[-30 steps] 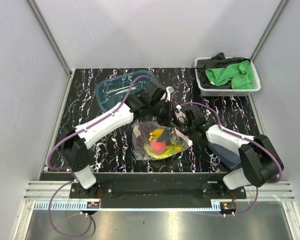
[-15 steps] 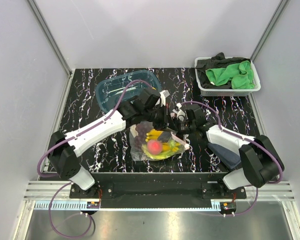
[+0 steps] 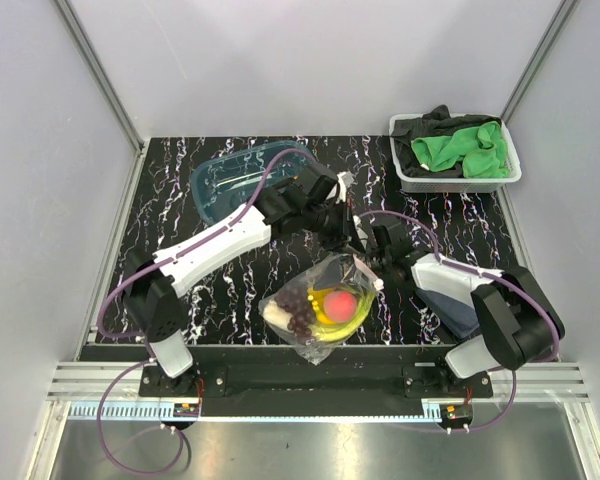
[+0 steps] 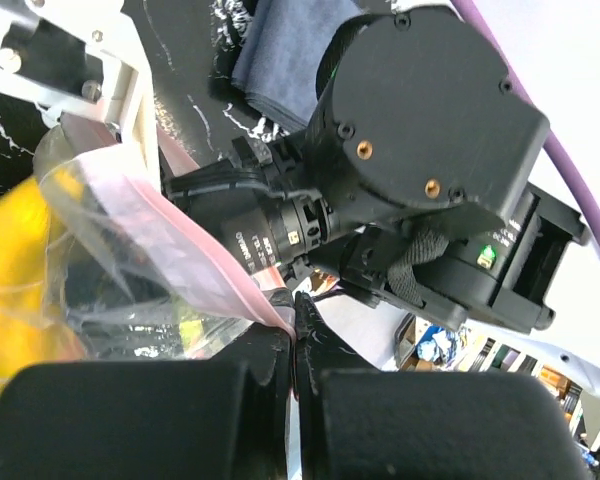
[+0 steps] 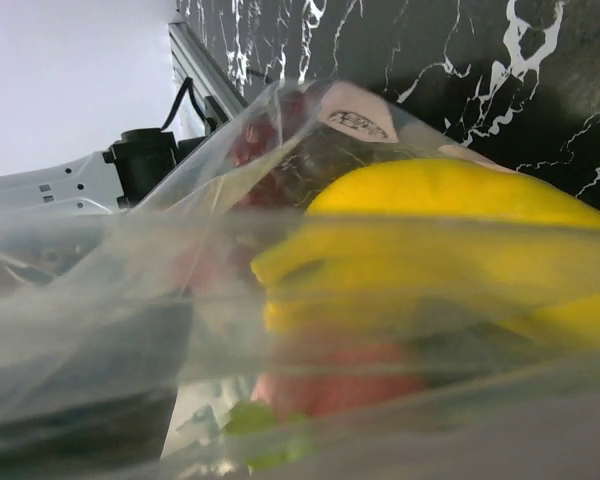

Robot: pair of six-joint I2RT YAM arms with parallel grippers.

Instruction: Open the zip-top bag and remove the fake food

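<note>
The zip-top bag [image 3: 318,305] hangs slanted over the table's near middle, clear and crinkly. The fake food sits low inside it: a red peach [image 3: 342,303], yellow bananas [image 3: 330,322], dark grapes [image 3: 298,305] and a white leek [image 3: 276,316]. My left gripper [image 3: 346,235] holds the bag's upper end. In the left wrist view that gripper [image 4: 296,330] is shut on the pink zip strip [image 4: 195,255]. My right gripper [image 3: 372,258] is right beside the bag's top edge. The right wrist view is filled with plastic, bananas [image 5: 430,240] and peach [image 5: 340,385]; its fingers are hidden.
A blue-tinted clear tray [image 3: 230,180] lies at the back left, behind the left arm. A white basket [image 3: 410,178] with green and black cloths [image 3: 470,150] stands at the back right. A dark blue cloth [image 3: 448,302] lies under the right arm.
The bag is still held by its zip end and its body has swung toward the near edge, the food sliding low. The left gripper stayed nearly in place.
</note>
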